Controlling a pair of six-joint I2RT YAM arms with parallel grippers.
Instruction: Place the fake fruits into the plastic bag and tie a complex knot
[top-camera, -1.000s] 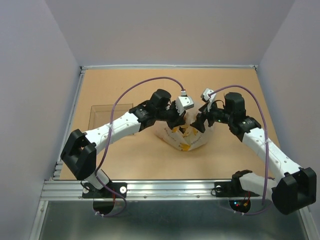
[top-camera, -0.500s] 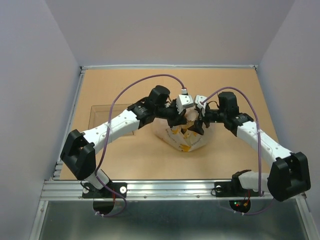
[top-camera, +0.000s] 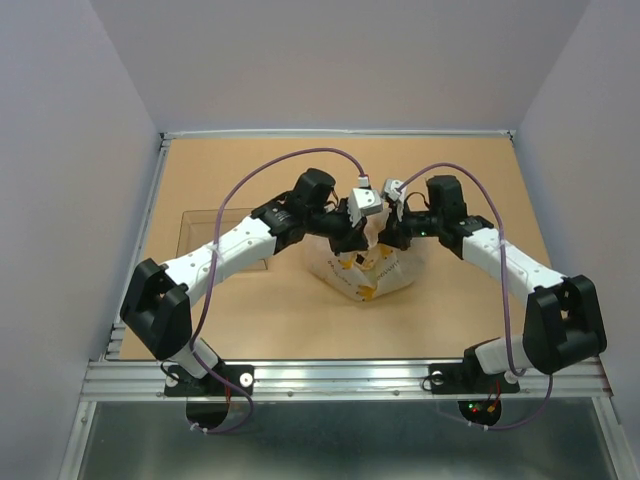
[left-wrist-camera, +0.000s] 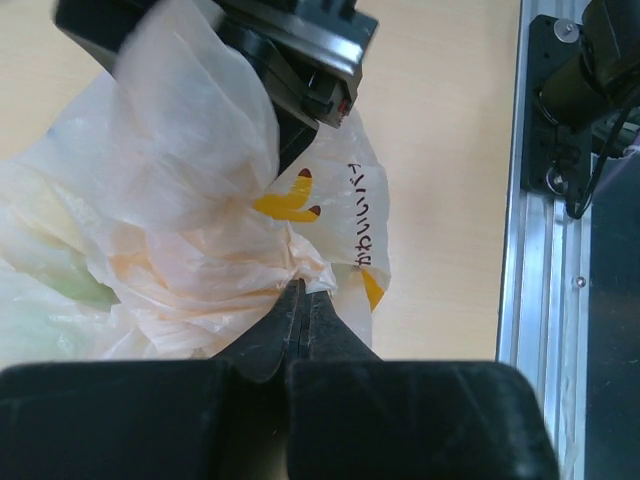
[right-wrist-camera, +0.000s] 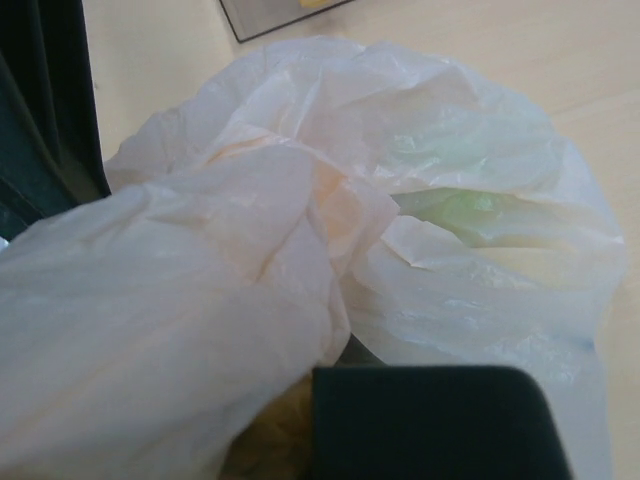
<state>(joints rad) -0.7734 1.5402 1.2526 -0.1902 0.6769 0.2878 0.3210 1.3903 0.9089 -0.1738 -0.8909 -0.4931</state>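
Thin crinkly translucent plastic bag (left-wrist-camera: 180, 230) on matt tan table (top-camera: 270, 320)

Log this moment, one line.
left gripper: shut on plastic bag | right gripper: shut on plastic bag | fake fruits: inside bag | knot: none visible

The plastic bag (left-wrist-camera: 190, 200) is translucent whitish-peach, with faint orange tones in its creases. It is printed with a yellow banana shape (left-wrist-camera: 290, 203) that has dark brown tips, and with a line of dark lettering (left-wrist-camera: 365, 215). A pale green patch (right-wrist-camera: 465, 210) shows through the plastic. The left end effector (left-wrist-camera: 298, 300) is black. The bench (top-camera: 470, 170) is plain orange-tan. The arms (top-camera: 235, 243) are white with black joints, and their cables (top-camera: 300, 154) are purple. The walls (top-camera: 330, 60) are pale lilac-grey and the front rail (top-camera: 340, 378) is silver.
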